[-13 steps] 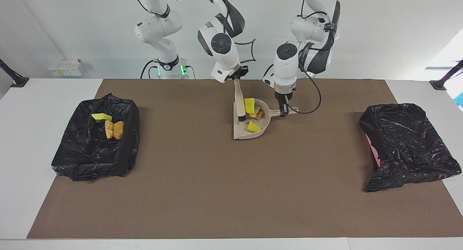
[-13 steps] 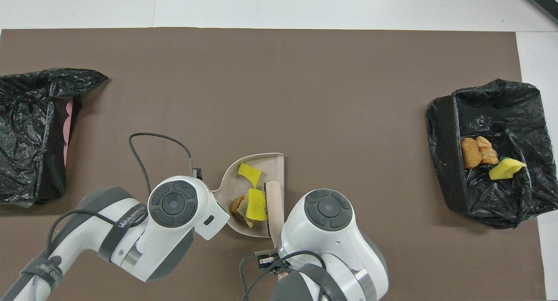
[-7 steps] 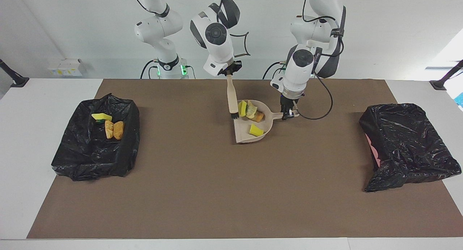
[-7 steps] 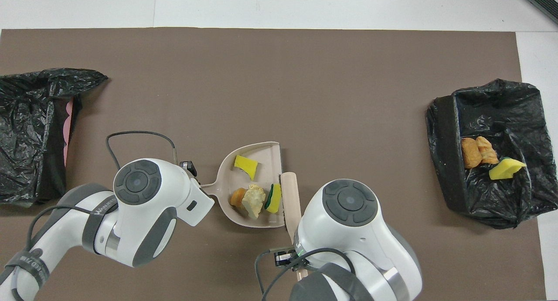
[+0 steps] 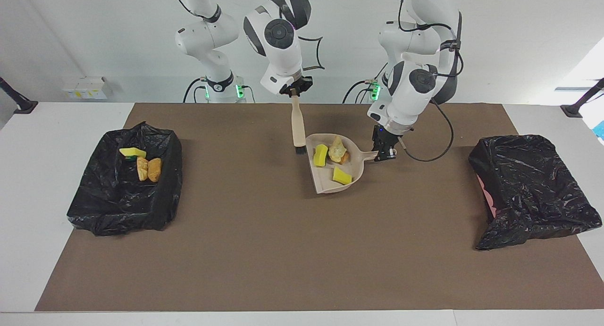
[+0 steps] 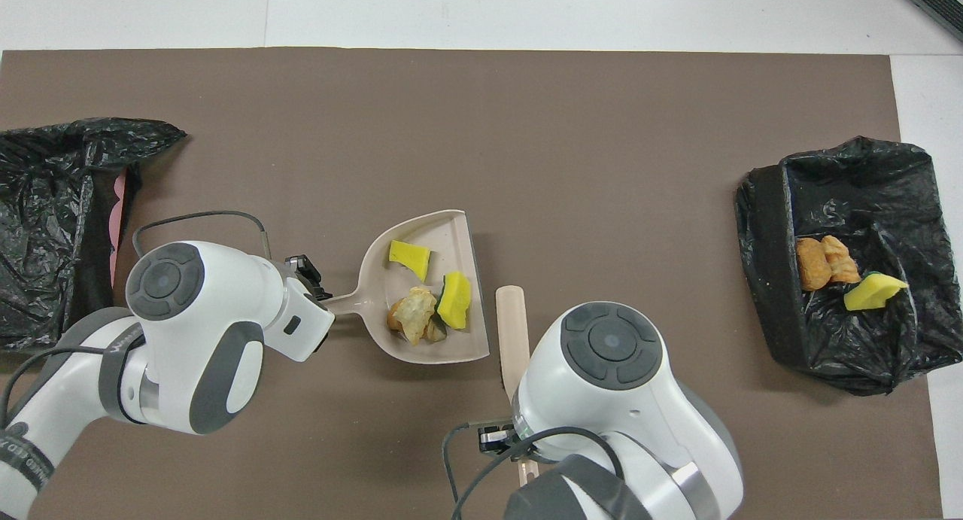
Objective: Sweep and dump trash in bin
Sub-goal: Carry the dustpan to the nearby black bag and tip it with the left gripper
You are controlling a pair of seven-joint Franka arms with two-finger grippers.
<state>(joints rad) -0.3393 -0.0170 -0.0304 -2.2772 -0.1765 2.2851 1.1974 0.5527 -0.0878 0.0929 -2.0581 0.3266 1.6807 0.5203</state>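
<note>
Four scraps (image 5: 332,161) now ride in the dustpan (image 5: 325,180), which the left gripper (image 5: 384,152), clamped on its handle, has shifted and turned a little. The right gripper (image 5: 293,89), shut on the brush (image 5: 298,128), has pulled it clear beside the pan, so sweeping looks done. Dumping comes next, maybe into the bin (image 5: 123,194) at the left arm's end.

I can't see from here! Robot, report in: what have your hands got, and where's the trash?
Left gripper shut on dustpan handle. Right gripper shut on brush, beside the pan. Four scraps in pan, three in the bin at right arm's end. Nothing in the way.
</note>
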